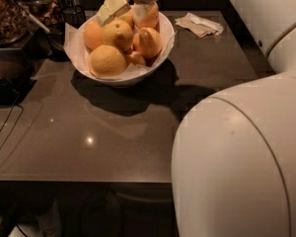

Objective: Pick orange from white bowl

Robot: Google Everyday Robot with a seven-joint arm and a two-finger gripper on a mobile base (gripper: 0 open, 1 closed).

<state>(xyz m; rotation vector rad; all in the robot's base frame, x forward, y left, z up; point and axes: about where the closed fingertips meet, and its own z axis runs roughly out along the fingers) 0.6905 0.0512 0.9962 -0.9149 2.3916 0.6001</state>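
Observation:
The white bowl (164, 47), lined with crinkled white paper, stands at the back of the dark table and holds several fruits. Yellowish oranges lie at its front left (107, 60) and middle (118, 33). Deeper-orange fruits lie at the left (91, 33) and right (148, 42), with a small one (135, 58) between. My gripper (144, 6) comes down from the top edge at the bowl's back rim. It is right against another orange (150, 16) there, which it partly hides. My arm's white shell (241, 167) fills the lower right.
My gripper's pale yellow finger reaches over the bowl's back left. A crumpled napkin (200, 23) lies at the back right. Dark containers of brown food (7, 14) and a cable (2, 132) are on the left. The table's front edge (84, 181) runs below.

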